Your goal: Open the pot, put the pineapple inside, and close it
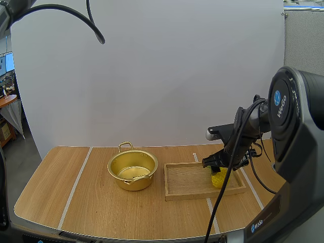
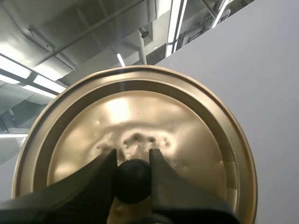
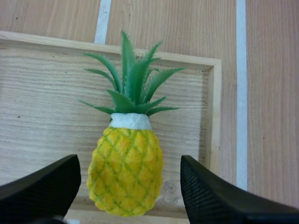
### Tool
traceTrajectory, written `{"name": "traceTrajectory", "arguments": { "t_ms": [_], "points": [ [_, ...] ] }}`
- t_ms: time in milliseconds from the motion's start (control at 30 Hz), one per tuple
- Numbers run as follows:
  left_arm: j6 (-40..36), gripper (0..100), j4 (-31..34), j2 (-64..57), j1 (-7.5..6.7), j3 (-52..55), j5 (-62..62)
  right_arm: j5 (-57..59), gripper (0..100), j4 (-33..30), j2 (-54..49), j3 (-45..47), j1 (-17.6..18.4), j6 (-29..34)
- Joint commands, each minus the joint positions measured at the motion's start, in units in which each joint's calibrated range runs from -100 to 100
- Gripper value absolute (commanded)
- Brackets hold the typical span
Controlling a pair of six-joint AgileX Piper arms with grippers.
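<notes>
Light wooden table (image 1: 101,202) with pale tape stripes carries the whole setup. Round gold metal pot (image 1: 132,183) sits near the middle, open, and we see nothing inside it from the high view. Just to its right lies a shallow rectangular wooden tray (image 1: 187,181), close to the pot but apart from it.

Step one reads as done. Our left tool (image 2: 132,156) is clamped on the small round black knob (image 2: 133,181) of the gold metal lid (image 2: 140,112), tips pinching it from both sides. The lid is off the pot, whose rim is bare in the high view.

Step two is not yet done. The yellow plastic pineapple with green leafy crown (image 3: 125,175) lies flat on the tray floor, near the tray's right wall, crown toward another tray wall. Our right tool (image 1: 217,169) hangs low over it with its black ribbed fingers (image 3: 42,186) spread wide, one on each side of the fruit's body. Gaps show on both sides, so there is no grip. The tips do not touch the tray floor.

Left to do, as we judge it: close on the pineapple, lift it, carry it left to the pot, drop it in, then lower the lid and seat it. We put progress at roughly a third.
</notes>
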Motion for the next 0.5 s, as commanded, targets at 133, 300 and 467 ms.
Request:
{"name": "traceTrajectory", "arguments": {
  "t_ms": [133, 300, 467],
  "points": [
    [-0.46, 0, 0.07, -0.26, -0.15, -0.53, -2.28, -1.91, 100, 1.34, 0.84, -0.45, -0.21, -0.65],
    [-0.46, 0, 0.07, -0.26, -0.15, -0.53, -2.28, -2.47, 100, 1.56, 1.86, -0.45, 0.48, -0.65],
    [-0.46, 0, 0.07, -0.26, -0.15, -0.53, -2.28, -4.42, 100, 2.15, 4.22, -0.45, 1.10, -0.65]
  ]
}}
